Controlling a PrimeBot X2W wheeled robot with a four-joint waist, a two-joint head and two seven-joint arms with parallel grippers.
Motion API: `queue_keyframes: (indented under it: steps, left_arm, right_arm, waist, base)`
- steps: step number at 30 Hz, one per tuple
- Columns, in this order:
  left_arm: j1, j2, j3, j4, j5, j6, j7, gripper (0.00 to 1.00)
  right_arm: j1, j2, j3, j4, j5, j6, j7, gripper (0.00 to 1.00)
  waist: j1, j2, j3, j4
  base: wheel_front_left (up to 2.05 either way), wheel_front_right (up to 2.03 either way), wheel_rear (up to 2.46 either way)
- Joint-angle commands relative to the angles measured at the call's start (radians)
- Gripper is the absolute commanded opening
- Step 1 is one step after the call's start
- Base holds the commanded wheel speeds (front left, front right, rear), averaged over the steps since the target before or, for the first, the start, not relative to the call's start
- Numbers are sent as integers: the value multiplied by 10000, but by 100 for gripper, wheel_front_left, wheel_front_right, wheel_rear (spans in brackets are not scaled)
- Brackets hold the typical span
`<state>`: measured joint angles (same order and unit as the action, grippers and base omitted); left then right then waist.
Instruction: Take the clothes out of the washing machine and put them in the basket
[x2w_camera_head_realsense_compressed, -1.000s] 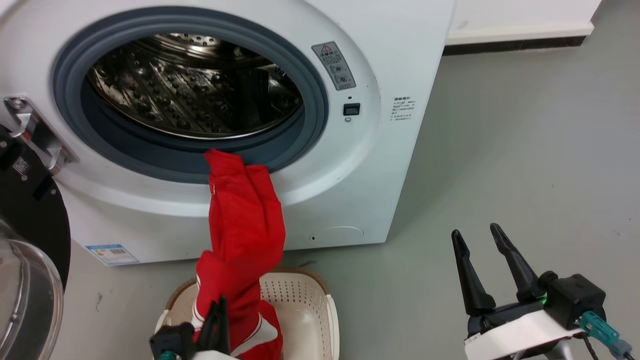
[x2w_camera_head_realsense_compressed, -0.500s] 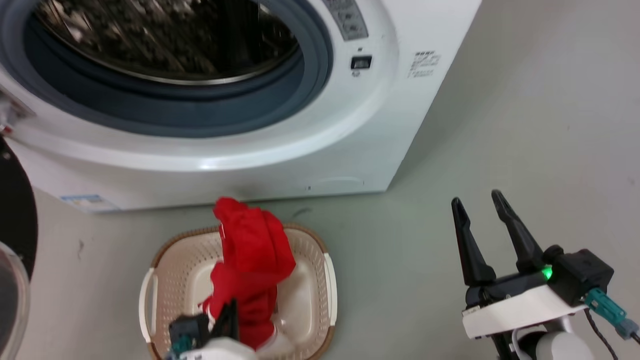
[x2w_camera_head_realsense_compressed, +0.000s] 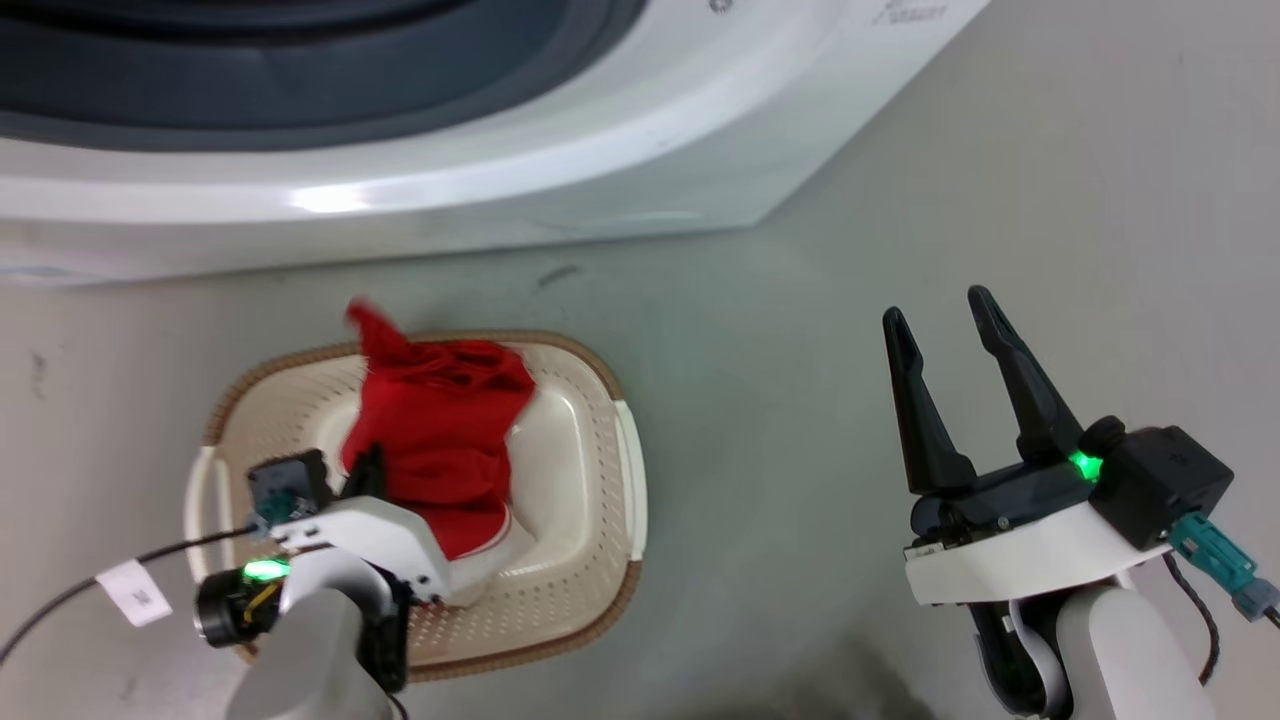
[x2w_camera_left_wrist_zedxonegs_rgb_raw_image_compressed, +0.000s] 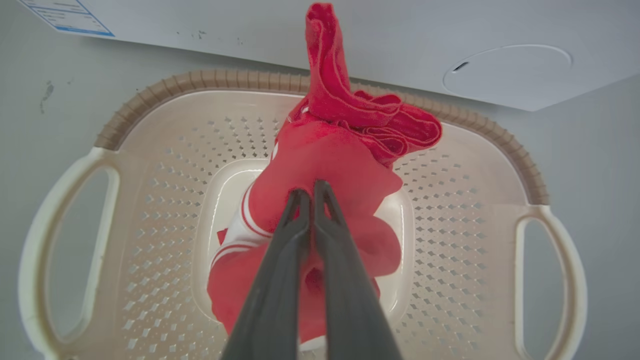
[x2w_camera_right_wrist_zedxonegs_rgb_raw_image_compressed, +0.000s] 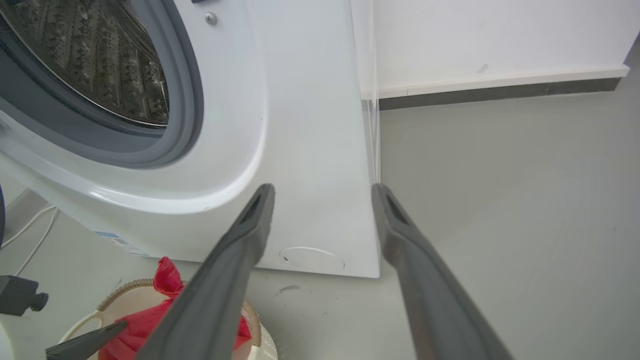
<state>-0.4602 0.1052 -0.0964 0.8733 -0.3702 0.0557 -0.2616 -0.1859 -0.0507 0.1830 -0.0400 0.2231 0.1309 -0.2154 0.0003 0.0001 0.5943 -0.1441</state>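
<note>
Left gripper: fingers pressed together, pinching the soft bright red fabric garment with white-striped edge. The garment lies inside the small cream perforated plastic basket with brown rim. One twisted end stands above the far rim, near the large white front-loading washing machine.

Judged: transfer nearly complete, release outstanding. The visible part of the perforated steel drum shows no clothes; the remainder is hidden.

The grey floor right of the basket lies open.

Right gripper: fingers spread wide, holding nothing, well apart from the basket.
</note>
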Motion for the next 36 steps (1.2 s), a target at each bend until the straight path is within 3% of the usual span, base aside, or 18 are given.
queue_keyframes:
  steps: [1,7,14,16,17,25,33,36]
  left_arm:
    - [-260,99,140,254,-23,28,-42,0]
    - [-1180,384,601,1224,4,83,-35,0]
    - [-1529,468,1123,2019,-168,54,-37,0]
    - [-1411,404,1218,2172,-184,23,-37,48]
    - [-1316,371,1232,2235,-154,28,-37,100]
    - [-220,-51,1212,1835,262,-212,-38,100]
    - [1177,-450,1234,0,749,-608,-38,100]
    - [1589,-511,1149,-772,1002,-573,-38,100]
  right_arm:
    - [-216,9,60,25,99,-3,-101,100]
    - [-569,10,253,245,244,-3,-303,100]
    - [-846,9,273,594,326,-3,-449,100]
    - [-850,9,233,743,321,-3,-473,100]
    - [-842,9,199,824,302,-3,-486,100]
    - [-411,4,-153,1291,-68,-5,-510,100]
    - [326,3,-788,1432,-650,-3,-398,100]
    - [625,6,-995,1328,-844,-3,-241,100]
  waist:
    - [-3,-1,717,-421]
    - [-3,-1,1398,-812]
    - [-3,-1,1450,-1023]
    - [-3,-1,1200,-1002]
    - [-3,-1,1030,-972]
    - [-3,-1,-1013,-484]
    - [-3,-1,-2823,58]
    - [-3,-1,-3340,218]
  base:
    - [0,0,0]
    - [0,0,0]
    - [0,0,0]
    - [0,0,0]
    - [0,0,0]
    - [0,0,0]
    - [0,0,0]
    - [0,0,0]
